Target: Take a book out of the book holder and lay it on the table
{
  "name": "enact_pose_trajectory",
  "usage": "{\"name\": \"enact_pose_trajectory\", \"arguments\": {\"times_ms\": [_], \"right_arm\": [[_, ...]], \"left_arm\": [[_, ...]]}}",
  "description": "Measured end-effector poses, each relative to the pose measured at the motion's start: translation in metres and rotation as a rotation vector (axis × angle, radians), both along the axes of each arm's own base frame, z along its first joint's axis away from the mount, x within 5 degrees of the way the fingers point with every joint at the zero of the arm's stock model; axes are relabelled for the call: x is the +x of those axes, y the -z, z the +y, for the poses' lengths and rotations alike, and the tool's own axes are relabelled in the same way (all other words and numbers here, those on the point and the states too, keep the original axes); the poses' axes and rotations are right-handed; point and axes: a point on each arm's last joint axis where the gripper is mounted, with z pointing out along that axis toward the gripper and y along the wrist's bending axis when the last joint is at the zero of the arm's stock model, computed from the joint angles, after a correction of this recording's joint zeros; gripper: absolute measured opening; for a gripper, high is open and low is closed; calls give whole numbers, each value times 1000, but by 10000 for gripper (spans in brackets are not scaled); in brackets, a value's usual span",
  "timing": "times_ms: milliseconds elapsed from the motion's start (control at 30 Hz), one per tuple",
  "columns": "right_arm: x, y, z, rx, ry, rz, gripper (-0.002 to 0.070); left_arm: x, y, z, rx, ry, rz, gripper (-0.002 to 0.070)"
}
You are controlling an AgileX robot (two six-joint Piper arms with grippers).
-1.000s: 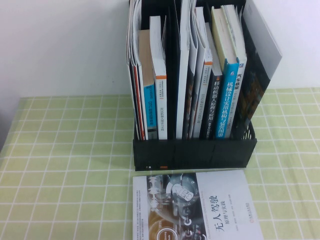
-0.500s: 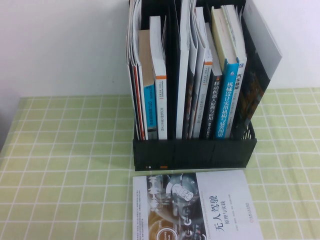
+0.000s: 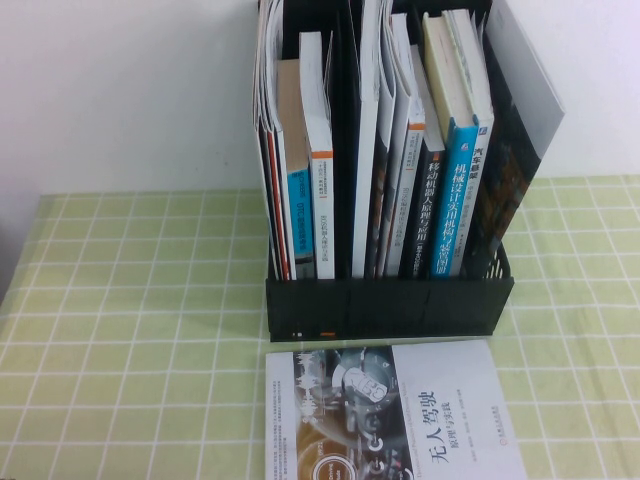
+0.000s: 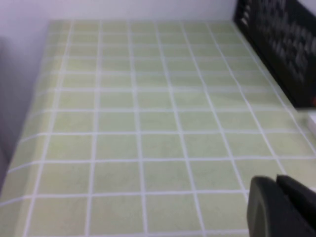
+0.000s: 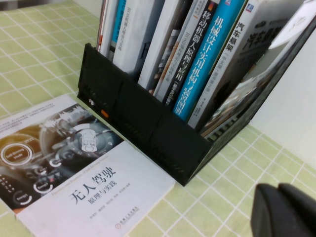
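The book (image 3: 390, 410) lies flat on the pale green table (image 3: 130, 330), cover up, just in front of the black book holder (image 3: 388, 300). It also shows in the right wrist view (image 5: 79, 168), with the holder (image 5: 143, 123) behind it. The holder still contains several upright books, among them a blue-spined one (image 3: 452, 200). My left gripper (image 4: 279, 183) is shut and empty over bare cloth, to the left of the holder (image 4: 281, 44). My right gripper (image 5: 277, 190) is shut and empty, off the holder's right front corner. Neither gripper shows in the high view.
A white wall (image 3: 120, 90) rises behind the table. The cloth's left edge (image 4: 29, 123) drops off beside the left arm. Open cloth lies left (image 3: 130, 400) and right (image 3: 580, 400) of the book.
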Motion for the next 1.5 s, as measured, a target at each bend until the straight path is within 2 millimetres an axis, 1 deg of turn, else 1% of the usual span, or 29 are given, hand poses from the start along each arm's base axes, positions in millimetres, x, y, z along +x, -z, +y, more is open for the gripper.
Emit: {"name": "enact_pose_trajectory", "arguments": {"times_ms": [200,867,967,1067,1167,1300,1400,1500], "right_arm": [[0,0,0,-1,2,1,1],[0,0,-1,4,2,0,1],[0,1,-5,12,34,-2,1],[0,2,-12,18,141,-2,1],[-2,1,-20,111,306,22,1],[-7,-3,-24,367,510,65,1],[-9,-6,-26,505,612,65,1],[-9,-9,-24,605,644,54,1]], "left_arm": [[2,-1,4,-53,-63,-25,-3],[2,-1,4,-55,-66,-32,-3],[2,-1,4,-55,-66,-32,-3],[2,-1,4,-55,-66,-32,-3],[2,-1,4,-55,-66,-32,-3],[2,-1,4,-55,-66,-32,-3],[2,-1,4,-55,-66,-32,-3],[2,-1,4,-55,-66,-32,-3]]}}
